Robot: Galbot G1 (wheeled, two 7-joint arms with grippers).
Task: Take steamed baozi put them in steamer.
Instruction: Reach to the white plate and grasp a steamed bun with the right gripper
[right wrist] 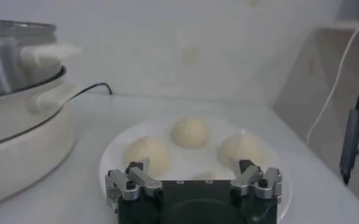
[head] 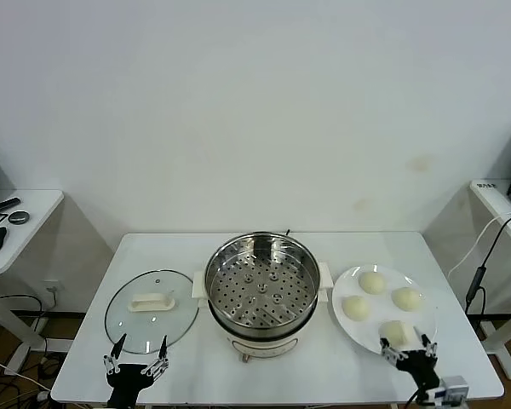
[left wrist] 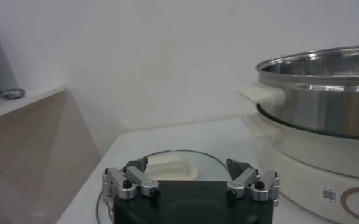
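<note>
Right under the right gripper (head: 408, 348) sits the nearest steamed baozi (head: 394, 331) on the white plate (head: 346, 324), looks like between its spread, empty fingers, not touched as far as I can tell. Steamer (head: 261, 290) is off to its left. Left gripper (head: 137, 364) hangs open at the glass lid (head: 149, 311) edge.
</note>
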